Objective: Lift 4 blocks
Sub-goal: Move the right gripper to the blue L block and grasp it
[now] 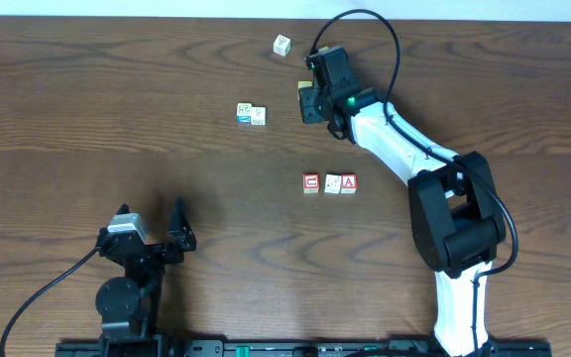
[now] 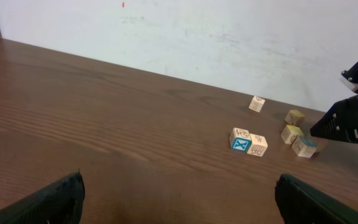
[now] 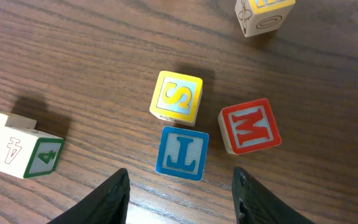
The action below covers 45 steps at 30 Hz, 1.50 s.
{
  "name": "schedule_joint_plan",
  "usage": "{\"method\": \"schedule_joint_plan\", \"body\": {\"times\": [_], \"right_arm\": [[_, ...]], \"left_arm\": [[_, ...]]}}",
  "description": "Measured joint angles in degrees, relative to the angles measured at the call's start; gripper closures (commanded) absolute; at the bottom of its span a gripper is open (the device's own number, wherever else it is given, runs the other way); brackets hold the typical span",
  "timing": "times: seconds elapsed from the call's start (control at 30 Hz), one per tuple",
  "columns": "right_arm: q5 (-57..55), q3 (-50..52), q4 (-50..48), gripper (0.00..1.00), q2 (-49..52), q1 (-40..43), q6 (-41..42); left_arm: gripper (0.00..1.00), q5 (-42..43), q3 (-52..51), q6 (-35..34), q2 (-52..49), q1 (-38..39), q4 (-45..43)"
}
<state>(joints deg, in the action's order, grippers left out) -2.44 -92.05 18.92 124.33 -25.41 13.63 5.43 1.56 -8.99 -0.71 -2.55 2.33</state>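
Right arm (image 1: 404, 149), the tallest thing under the overhead camera, stretches from its base across the dark wooden table (image 1: 117, 119) toward the far side. The left arm (image 1: 127, 278) sits folded at the near edge, well apart from every block, and the left gripper (image 1: 152, 223) has its fingers spread wide over bare wood. The right gripper (image 3: 180, 180) points down with its fingers apart and nothing clamped. The blue-lettered block (image 3: 182, 152) lies squarely in the gap between them, with bare wood showing on either side.

The next move seems to turn on that relation: the block is centred, so a short descent and a squeeze should take it, and the right arm is plainly the nearer one. A cube has no long axis, though its faces sit slightly skewed to the fingers.

Crowding matters here — a yellow S cube (image 3: 176, 98) stands just beyond the block and a red M cube (image 3: 250, 126) just beside one finger. The red C block (image 1: 311, 182), the whitish block (image 1: 332, 183) and the red A block (image 1: 349, 182) lie in a row mid-table, with no gripper near them.
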Motion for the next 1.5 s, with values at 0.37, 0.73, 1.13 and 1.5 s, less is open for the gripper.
{"method": "schedule_joint_plan", "body": {"times": [0.37,0.73,1.13,1.5], "right_arm": [[-1.42,-0.22,-2.60,0.49,2.12,0.00,1.27],[-1.68,-0.28,-6.32,0.51,2.82,0.00,1.81],[-1.25,-0.68,-7.85,0.53,4.72,-0.02,3.98],[-1.27,-0.74,-7.67,0.61,6.54,-0.02,4.42]], "left_arm": [[0.02,0.00,0.00,0.00,0.00,0.00,-0.02],[0.02,0.00,0.00,0.00,0.00,0.00,-0.02],[0.02,0.00,0.00,0.00,0.00,0.00,-0.02],[0.02,0.00,0.00,0.02,0.00,0.00,0.00]]}}
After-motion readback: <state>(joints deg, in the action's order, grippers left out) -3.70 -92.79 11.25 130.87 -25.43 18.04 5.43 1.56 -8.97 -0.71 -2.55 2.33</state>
